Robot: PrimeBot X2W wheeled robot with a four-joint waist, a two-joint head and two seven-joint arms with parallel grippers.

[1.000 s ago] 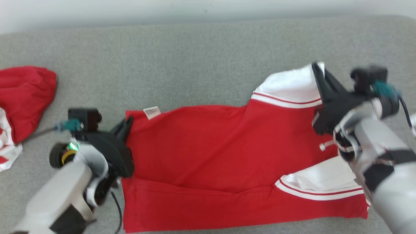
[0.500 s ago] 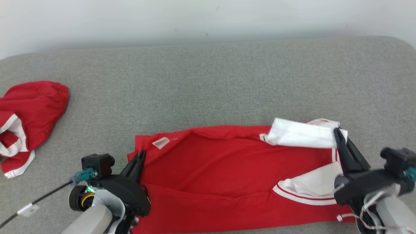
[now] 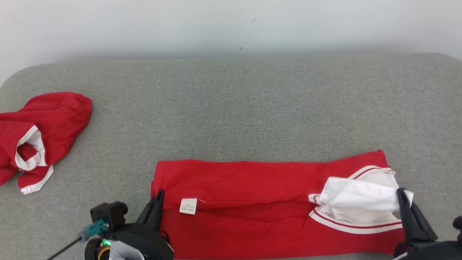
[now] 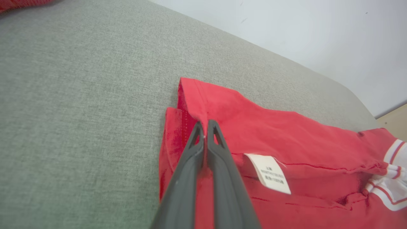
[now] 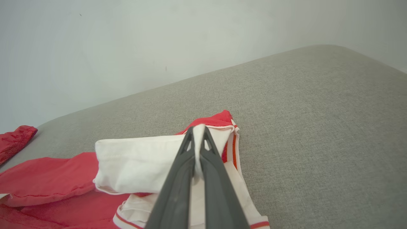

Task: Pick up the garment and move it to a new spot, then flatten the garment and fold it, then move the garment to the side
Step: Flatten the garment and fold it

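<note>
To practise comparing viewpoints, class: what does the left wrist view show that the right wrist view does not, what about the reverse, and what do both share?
Left wrist, not right: the left gripper, jaws shut on a red corner of the garment, beside a white label. Right wrist, not left: the right gripper, jaws shut on the white sleeve. Both: the garment, grey cushion, pale wall.

Grey cushion (image 3: 231,108) is lying before a white wall (image 3: 231,25). Crumpled red-and-white cloth (image 3: 39,133) is resting on the cushion's left end.
</note>
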